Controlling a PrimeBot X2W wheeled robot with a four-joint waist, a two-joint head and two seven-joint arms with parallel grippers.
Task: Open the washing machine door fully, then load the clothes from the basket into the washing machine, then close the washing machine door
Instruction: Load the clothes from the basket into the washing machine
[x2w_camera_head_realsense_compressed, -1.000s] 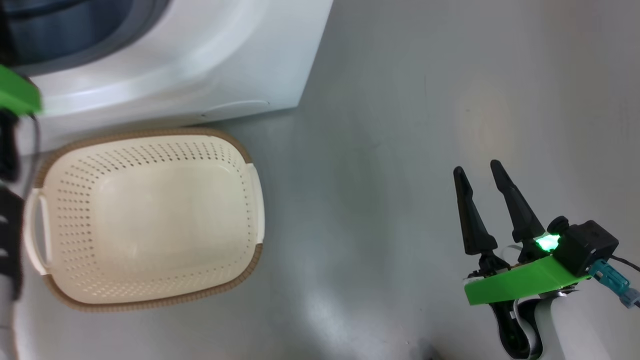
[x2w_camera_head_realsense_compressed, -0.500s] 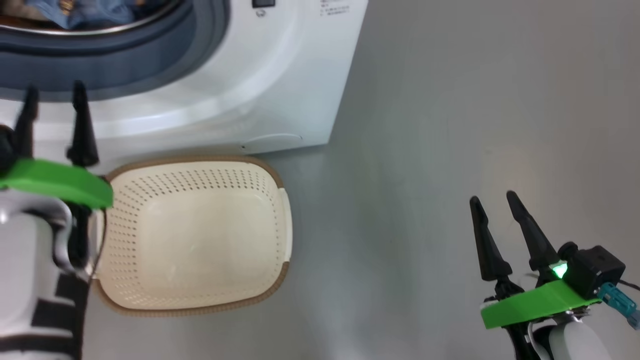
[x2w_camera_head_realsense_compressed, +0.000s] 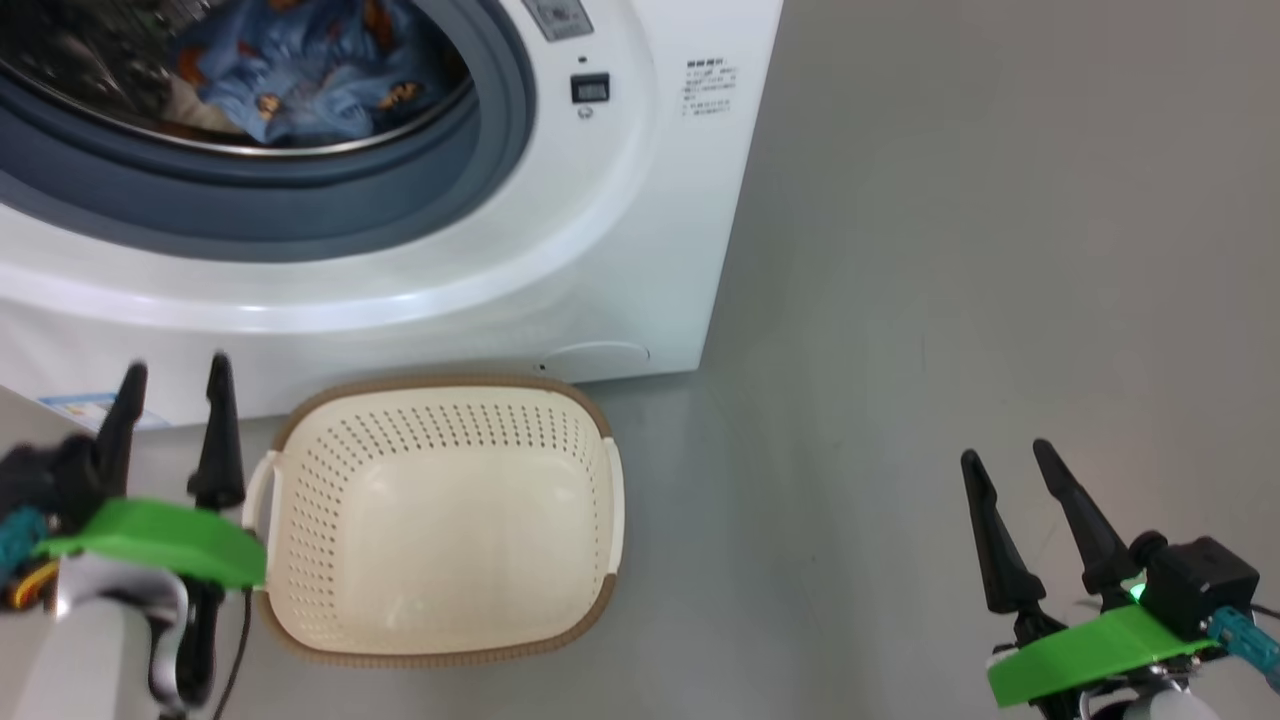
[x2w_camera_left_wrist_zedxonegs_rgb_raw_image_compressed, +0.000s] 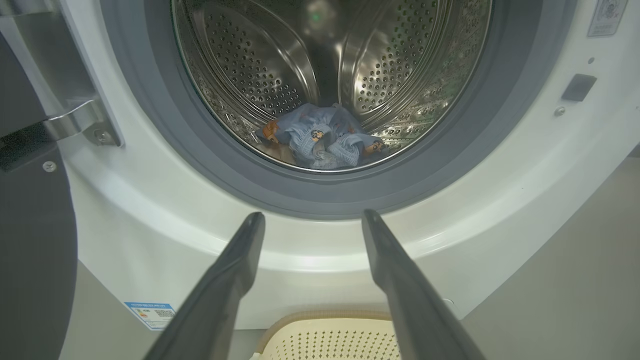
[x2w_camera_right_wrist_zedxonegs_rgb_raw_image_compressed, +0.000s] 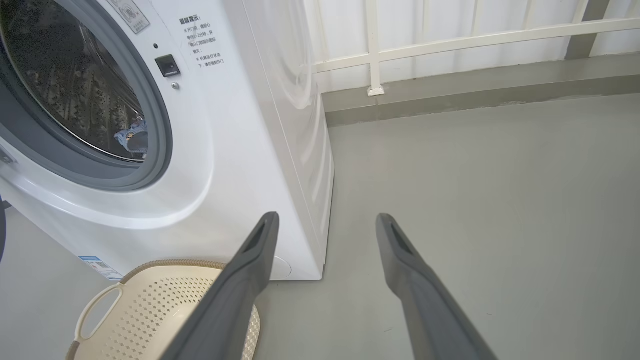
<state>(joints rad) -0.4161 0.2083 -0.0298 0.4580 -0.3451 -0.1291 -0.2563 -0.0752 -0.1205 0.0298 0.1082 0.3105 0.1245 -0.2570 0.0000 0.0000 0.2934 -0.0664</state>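
Washing machine (x2w_camera_head_realsense_compressed: 640, 200) front, right side: block of small Chinese print (x2w_camera_right_wrist_zedxonegs_rgb_raw_image_compressed: 202, 42), characters too small to read. Grey sticker (x2w_camera_left_wrist_zedxonegs_rgb_raw_image_compressed: 606, 15) above it — round symbol, wording illegible. Blue label (x2w_camera_left_wrist_zedxonegs_rgb_raw_image_compressed: 150, 314) low at front's left corner — print unreadable.

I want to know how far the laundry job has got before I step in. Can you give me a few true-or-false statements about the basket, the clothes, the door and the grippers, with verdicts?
1. The basket stands on the floor in front of the washing machine. True.
2. The basket holds the clothes. False: it is empty, and they lie in the drum.
3. The left gripper and the right gripper are open and hold nothing. True.
4. The washing machine door is shut. False: it stands swung out on its hinge, and the opening is uncovered.
5. The right gripper reaches into the drum. False: it hangs over bare floor, to the right of the machine.
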